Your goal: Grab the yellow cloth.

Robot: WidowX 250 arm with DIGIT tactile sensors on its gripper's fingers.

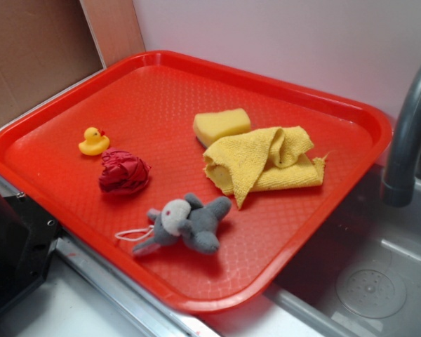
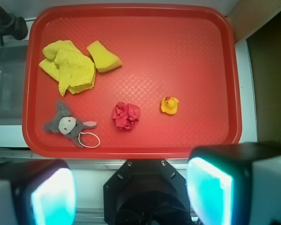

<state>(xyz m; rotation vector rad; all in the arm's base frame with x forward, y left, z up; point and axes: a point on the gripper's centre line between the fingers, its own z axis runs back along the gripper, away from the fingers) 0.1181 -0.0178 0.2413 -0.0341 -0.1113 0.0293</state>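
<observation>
My gripper point(image 2: 131, 197) hangs high over the near rim of the red plastic tray point(image 2: 196, 56), its two fingers spread wide at the bottom of the wrist frame and pinching nothing, which I judge leaves me a full survey before committing.

The crumpled mustard-yellow terry cloth point(image 2: 68, 68) lies in the upper left of that frame, touching the firm yellow sponge block point(image 2: 104, 57) on its right, so I should come in from the cloth's free side.

I count one cloth, one sponge, one grey plush toy point(image 2: 68, 125), one crumpled red rag point(image 2: 126, 115), and one tiny yellow rubber duck point(image 2: 169, 105).
</observation>
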